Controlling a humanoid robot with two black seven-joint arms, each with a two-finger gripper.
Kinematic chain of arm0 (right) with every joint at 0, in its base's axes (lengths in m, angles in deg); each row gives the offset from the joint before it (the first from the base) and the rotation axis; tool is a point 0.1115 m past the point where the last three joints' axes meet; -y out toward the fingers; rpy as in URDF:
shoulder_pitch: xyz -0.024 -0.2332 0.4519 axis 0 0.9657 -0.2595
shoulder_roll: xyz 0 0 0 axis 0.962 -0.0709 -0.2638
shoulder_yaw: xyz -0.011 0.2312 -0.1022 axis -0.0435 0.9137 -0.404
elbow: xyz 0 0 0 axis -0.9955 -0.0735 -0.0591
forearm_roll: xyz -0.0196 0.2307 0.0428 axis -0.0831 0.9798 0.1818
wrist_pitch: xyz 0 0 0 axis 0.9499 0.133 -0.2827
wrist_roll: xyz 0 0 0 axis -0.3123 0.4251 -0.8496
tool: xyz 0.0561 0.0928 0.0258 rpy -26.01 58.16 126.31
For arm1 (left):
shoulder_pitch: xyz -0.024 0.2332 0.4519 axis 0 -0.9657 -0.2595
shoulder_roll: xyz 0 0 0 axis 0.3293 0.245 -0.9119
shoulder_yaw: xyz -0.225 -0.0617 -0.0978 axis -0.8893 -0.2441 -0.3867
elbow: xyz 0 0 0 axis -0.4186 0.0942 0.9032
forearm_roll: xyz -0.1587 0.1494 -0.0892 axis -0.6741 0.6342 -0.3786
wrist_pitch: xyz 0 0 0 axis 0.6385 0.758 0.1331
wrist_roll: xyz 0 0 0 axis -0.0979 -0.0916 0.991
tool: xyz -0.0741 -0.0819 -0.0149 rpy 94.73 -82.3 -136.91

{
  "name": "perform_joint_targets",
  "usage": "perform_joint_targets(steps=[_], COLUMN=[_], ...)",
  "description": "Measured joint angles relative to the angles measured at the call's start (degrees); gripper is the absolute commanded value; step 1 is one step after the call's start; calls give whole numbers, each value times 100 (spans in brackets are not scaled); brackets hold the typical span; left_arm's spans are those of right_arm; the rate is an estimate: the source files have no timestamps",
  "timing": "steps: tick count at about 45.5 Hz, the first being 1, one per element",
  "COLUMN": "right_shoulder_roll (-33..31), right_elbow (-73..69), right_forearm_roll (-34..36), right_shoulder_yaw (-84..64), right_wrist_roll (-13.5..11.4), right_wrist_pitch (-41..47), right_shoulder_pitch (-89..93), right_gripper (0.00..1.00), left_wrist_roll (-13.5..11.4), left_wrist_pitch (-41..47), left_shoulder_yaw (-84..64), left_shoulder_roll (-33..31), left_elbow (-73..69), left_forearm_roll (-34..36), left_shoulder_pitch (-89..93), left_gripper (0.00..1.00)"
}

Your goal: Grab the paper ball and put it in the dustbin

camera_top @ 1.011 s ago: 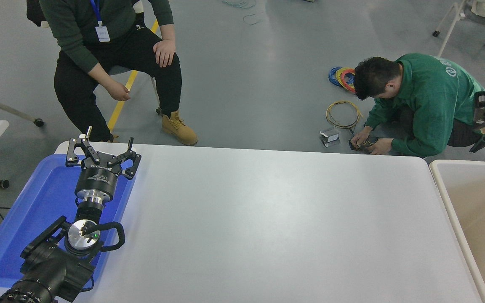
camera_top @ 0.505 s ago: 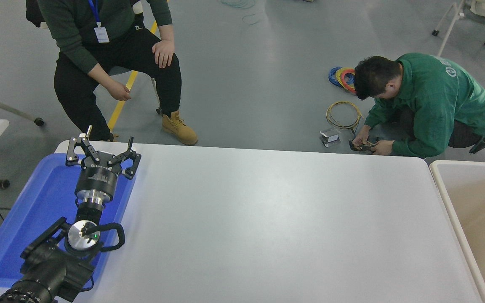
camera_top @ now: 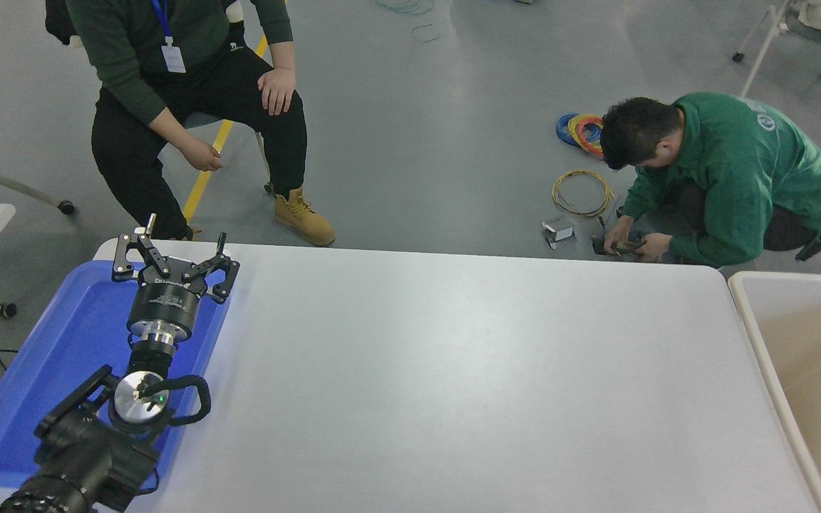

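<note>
Just behind the spread jaws, the left gripper (camera_top: pixel 172 262) carries a line of pale print on its black body, too small to read, and the round white emblem on the green jacket (camera_top: pixel 738 153) of the crouching person is likewise illegible.

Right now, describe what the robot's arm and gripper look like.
Only the left arm shows, coming in at the lower left. It is black, with a ribbed segment at the bottom edge, a round silver disc with a small green light, and a looped black cable beside it. A silver ring joins a black cylinder bearing faint lettering. The left gripper has black linkage fingers with silver pins.
</note>
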Motion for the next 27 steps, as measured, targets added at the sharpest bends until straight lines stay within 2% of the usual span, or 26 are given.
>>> perform_joint_targets(steps=[10,27], right_shoulder_roll=[729,1579], right_elbow=[1234,2044], right_forearm_roll=[12,23], right_shoulder_yaw=[961,1621], right_wrist_roll=[32,145], right_wrist_pitch=[-925,-1815], right_shoulder_pitch=[1497,2785], right_gripper=[0,0], left_wrist_roll=[0,0], left_wrist_pitch=[0,-3], left_shoulder_yaw=[0,-1], left_shoulder_roll=[1,1], left_elbow=[0,0], left_forearm_roll=[0,1], left_shoulder_pitch=[0,0], left_gripper=[100,100])
